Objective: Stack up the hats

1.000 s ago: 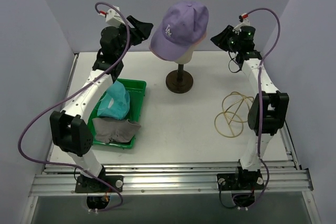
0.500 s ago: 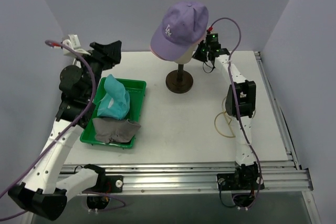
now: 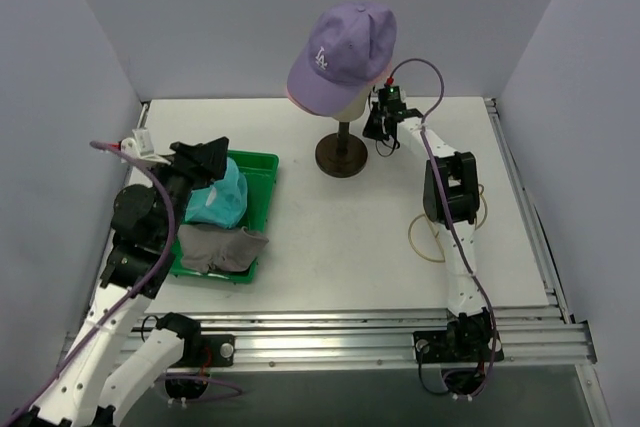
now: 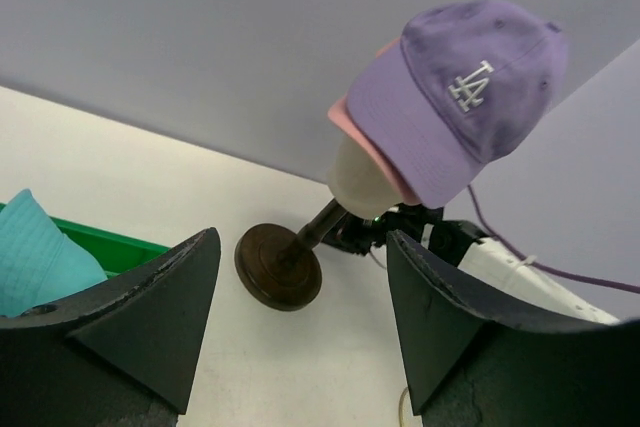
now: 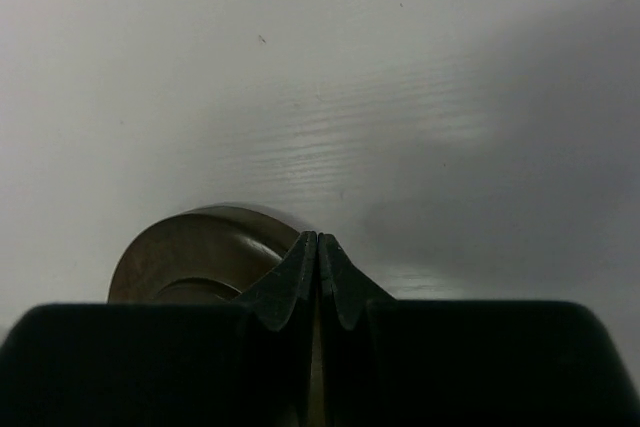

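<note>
Left of frame, our left claw (image 3: pixel 207 154) hangs released over the green tray's (image 3: pixel 262 172) far edge. The tray holds the teal bucket hat (image 3: pixel 220 199) and grey bucket hat (image 3: pixel 220 245). Upper centre, the lavender cap (image 3: pixel 340 52) covers the pink cap (image 4: pixel 345 112). Our right claw (image 5: pixel 317 247) is clenched beside the stand base (image 3: pixel 342 155), and white counter (image 3: pixel 340 227) separates tray and stand.

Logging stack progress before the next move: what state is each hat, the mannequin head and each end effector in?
lavender cap, on the mannequin head, over the pink cap
pink cap, on the head, mostly covered
teal bucket hat, lying in the green tray
grey bucket hat, crumpled in the tray
mannequin head, upright on its stand
left end effector, open, empty
right end effector, shut, empty
</note>
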### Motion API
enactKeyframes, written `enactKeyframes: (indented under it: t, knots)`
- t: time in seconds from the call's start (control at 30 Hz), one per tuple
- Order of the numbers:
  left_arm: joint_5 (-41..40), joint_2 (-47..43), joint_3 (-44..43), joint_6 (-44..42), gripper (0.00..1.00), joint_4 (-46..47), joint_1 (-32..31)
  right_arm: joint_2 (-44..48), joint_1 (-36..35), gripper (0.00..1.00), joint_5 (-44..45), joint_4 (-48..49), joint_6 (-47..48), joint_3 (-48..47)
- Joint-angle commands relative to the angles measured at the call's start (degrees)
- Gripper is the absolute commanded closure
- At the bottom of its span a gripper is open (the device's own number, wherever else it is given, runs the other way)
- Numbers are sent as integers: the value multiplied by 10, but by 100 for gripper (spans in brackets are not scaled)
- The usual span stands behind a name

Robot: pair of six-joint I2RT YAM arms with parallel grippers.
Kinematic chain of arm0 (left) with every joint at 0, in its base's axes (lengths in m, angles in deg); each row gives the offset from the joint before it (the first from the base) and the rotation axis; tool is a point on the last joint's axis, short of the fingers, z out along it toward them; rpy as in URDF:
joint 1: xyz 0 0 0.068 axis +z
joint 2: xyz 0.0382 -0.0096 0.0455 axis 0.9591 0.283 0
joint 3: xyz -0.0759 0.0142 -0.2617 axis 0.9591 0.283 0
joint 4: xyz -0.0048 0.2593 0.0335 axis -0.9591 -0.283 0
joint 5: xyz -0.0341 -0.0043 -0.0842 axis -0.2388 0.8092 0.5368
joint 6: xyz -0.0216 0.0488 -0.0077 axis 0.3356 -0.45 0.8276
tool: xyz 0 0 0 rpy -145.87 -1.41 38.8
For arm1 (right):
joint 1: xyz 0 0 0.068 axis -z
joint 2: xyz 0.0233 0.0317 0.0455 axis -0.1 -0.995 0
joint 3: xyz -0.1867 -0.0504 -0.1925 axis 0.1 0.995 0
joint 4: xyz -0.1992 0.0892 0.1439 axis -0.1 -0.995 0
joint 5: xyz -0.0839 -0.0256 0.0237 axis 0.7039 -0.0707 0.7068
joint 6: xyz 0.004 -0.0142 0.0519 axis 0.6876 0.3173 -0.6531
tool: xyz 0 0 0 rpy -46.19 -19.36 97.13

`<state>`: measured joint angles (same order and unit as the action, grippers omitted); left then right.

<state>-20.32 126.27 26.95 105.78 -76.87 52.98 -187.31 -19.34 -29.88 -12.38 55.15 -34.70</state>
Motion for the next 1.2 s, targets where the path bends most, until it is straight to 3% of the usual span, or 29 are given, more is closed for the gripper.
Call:
enactKeyframes:
  t: [0.0, 0.27, 0.7, 0.83, 1.17]
  knots:
    - [-15, -40, 1, -2, 24, 1, -2, -5, -9, 100, 5, 31, -27, 23]
    - [-34, -63, 8, -7, 24, -13, -1, 1, -16, 100, 3, 57, -30, 64]
    - [-26, 14, 1, -5, 23, 16, -1, 124, -44, 100, 1, 186, -41, 284]
    - [-3, 74, -22, -13, 23, 37, 1, 147, -67, 100, 8, 207, -42, 318]
    - [80, 242, -173, -30, 21, 45, 31, 205, -105, 100, 21, 244, -34, 387]
